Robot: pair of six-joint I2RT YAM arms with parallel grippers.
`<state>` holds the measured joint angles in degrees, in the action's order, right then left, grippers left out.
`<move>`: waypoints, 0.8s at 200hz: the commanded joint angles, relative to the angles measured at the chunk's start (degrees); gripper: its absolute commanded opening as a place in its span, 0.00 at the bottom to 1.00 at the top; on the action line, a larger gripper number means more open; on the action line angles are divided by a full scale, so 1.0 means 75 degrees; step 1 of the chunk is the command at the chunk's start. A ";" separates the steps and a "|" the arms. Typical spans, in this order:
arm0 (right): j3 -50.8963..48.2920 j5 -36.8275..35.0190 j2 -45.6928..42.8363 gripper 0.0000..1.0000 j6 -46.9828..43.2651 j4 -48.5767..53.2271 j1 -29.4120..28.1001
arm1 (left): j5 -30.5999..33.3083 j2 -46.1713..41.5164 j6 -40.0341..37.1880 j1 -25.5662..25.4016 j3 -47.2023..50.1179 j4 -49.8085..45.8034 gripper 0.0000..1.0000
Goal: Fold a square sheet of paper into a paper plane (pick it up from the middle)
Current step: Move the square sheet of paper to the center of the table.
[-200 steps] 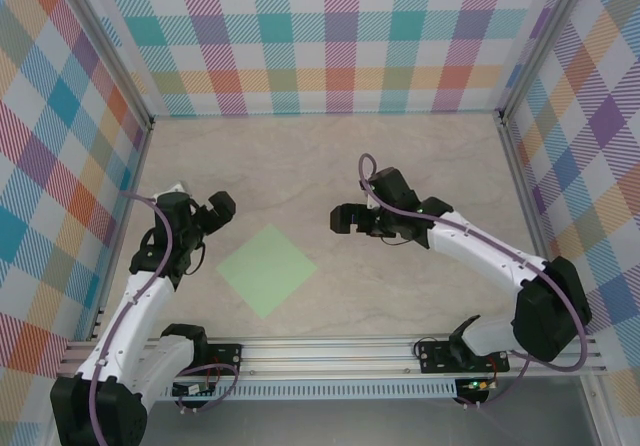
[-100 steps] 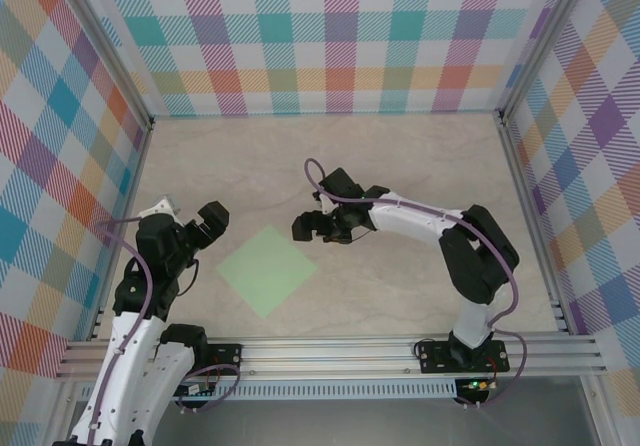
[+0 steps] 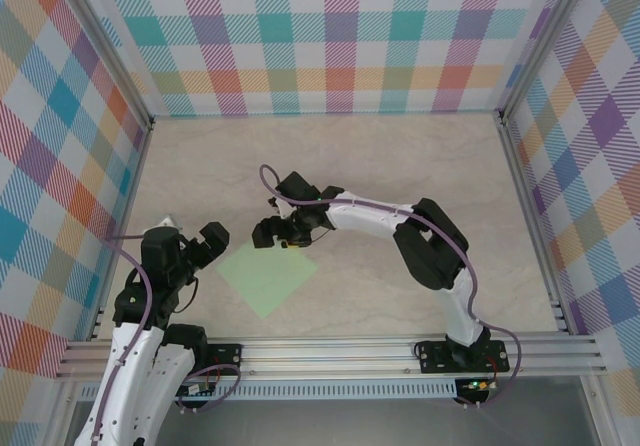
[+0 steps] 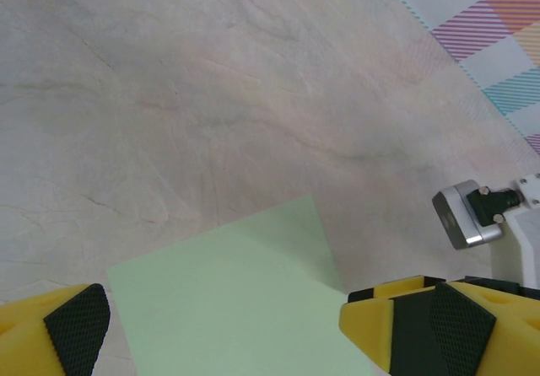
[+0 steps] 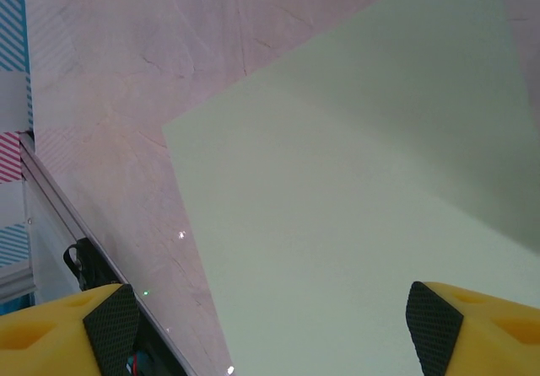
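Square sheet of paper [image 3: 267, 272] flat on table [image 3: 400, 166], diamond-wise, uncreased. Not picked up, all folding left. Right gripper [image 3: 265, 234] over far corner, jaws wide apart, holding nothing. Left gripper [image 3: 206, 242] just beside left corner, fully spread, empty.

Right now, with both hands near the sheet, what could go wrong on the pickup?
1. The right hand is over the far corner of the square sheet of paper, not its middle; a pinch there could crease it off-centre.
2. The sheet lies flat on the table; a closing hand may just skid or crumple it.
3. The left hand, open, is by the sheet's left corner, near the right hand; they could clash.
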<state>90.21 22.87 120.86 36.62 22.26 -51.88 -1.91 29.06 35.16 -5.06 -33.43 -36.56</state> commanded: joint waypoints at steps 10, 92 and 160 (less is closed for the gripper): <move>0.0541 0.0232 0.0641 0.86 0.0077 0.0521 -0.0114 | -0.0036 -0.0143 -0.0010 0.0129 0.0117 -0.0296 1.00; -0.0924 -0.2424 -0.0127 0.86 0.0540 0.1334 0.0281 | -0.1056 -0.0063 0.0007 0.0136 0.0297 -0.0152 1.00; -0.4070 -0.3683 -0.2520 0.86 0.2279 0.0576 0.1274 | -0.2256 0.0444 0.0347 0.0124 0.0795 0.0980 1.00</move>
<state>66.74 1.78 106.37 47.44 24.62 -44.21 -13.34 30.81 36.69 -5.06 -28.32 -34.00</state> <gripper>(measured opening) 0.860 0.999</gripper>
